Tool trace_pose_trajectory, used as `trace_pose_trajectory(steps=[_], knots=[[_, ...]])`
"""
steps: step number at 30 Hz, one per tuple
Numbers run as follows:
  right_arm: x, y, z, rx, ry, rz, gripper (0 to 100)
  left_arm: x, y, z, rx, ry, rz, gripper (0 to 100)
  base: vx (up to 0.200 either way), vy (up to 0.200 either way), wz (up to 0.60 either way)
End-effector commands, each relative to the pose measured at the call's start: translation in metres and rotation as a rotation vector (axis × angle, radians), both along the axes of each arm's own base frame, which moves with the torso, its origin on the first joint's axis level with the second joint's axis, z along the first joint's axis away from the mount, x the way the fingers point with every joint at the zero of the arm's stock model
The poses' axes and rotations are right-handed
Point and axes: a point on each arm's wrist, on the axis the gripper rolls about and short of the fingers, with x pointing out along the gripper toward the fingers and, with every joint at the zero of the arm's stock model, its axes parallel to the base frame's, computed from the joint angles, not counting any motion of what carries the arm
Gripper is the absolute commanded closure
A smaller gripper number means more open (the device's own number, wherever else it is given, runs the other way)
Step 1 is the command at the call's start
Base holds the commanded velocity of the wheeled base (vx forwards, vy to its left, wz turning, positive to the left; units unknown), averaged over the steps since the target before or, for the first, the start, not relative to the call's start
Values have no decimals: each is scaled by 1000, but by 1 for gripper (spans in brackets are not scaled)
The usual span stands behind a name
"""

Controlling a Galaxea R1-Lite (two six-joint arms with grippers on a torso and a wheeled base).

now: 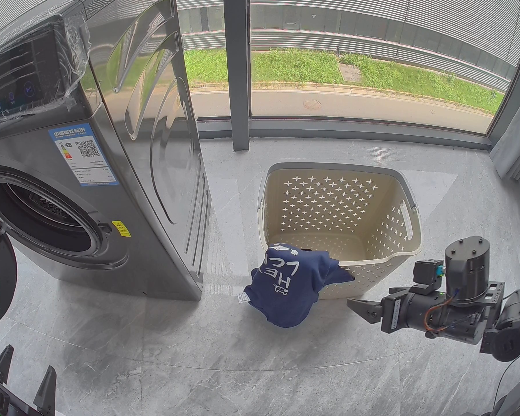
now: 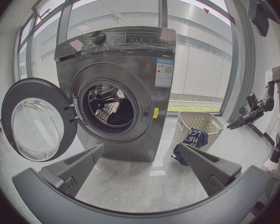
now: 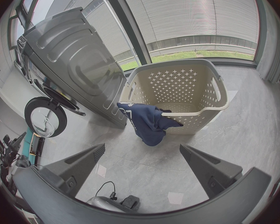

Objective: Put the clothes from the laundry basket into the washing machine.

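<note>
Left gripper (image 1: 29, 359): low at the near left, jaws spread, holding nothing.
Washing machine (image 1: 150, 163): on the left. Its door (image 2: 37, 119) is swung wide open and the drum mouth (image 1: 46, 215) is clear.
Navy shirt (image 1: 288, 284): draped over the near-left corner of the basket, with most of it hanging outside toward the floor.
Laundry basket (image 1: 413, 226): centre, just right of the machine.
Right gripper (image 1: 358, 307): near right, jaws parted and empty, fingertips aimed left.
Key relation: the shirt lies left of the right jaws and close by. The right arm is clearly nearer.
Shirt axis: the long axis drops from the rim downward, and a loose fold trails right along the near rim, toward the right gripper.
</note>
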Motion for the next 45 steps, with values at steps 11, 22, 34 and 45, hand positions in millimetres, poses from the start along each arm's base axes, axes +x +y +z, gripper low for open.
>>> trace_pose_trajectory(steps=[11, 22, 34, 45], knots=[[50, 56, -57, -66, 56, 10, 0, 1, 0, -5, -1, 9, 0, 0, 0, 0, 0], [91, 82, -80, -36, 32, -13, 0, 1, 0, -5, -1, 9, 0, 0, 0, 0, 0], [127, 100, -105, -60, 37, -57, 0, 1, 0, -5, -1, 9, 0, 0, 0, 0, 0], [143, 101, -109, -45, 26, -107, 0, 1, 0, -5, -1, 7, 0, 0, 0, 0, 0]])
